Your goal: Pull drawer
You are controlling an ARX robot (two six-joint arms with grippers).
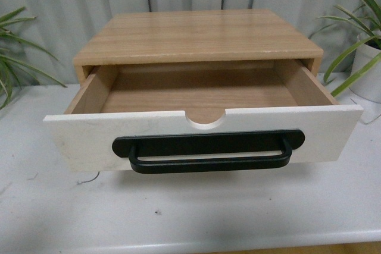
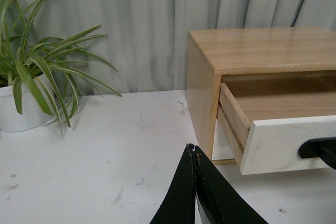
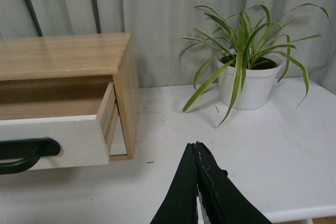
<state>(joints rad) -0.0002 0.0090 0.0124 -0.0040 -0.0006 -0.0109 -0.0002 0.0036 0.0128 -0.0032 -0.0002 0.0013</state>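
The drawer [image 1: 77, 138] stands pulled well out of its light wood cabinet [image 1: 196, 34], its white front tilted slightly, with a long black bar handle [image 1: 208, 160] and a semicircular notch in the upper edge; its wood inside is bare. Neither arm shows in the front view. In the left wrist view my left gripper [image 2: 192, 149] is shut on nothing, over the table left of the drawer [image 2: 283, 140]. In the right wrist view my right gripper [image 3: 195, 146] is shut and empty, to the right of the drawer [image 3: 68, 137], apart from it.
The cabinet sits on a white table [image 1: 178, 218] before a grey curtain. A potted plant [image 3: 247, 72] in a white pot stands to the right of the cabinet, another potted plant [image 2: 37, 77] to its left. The table's front edge [image 1: 238, 243] runs close below the drawer.
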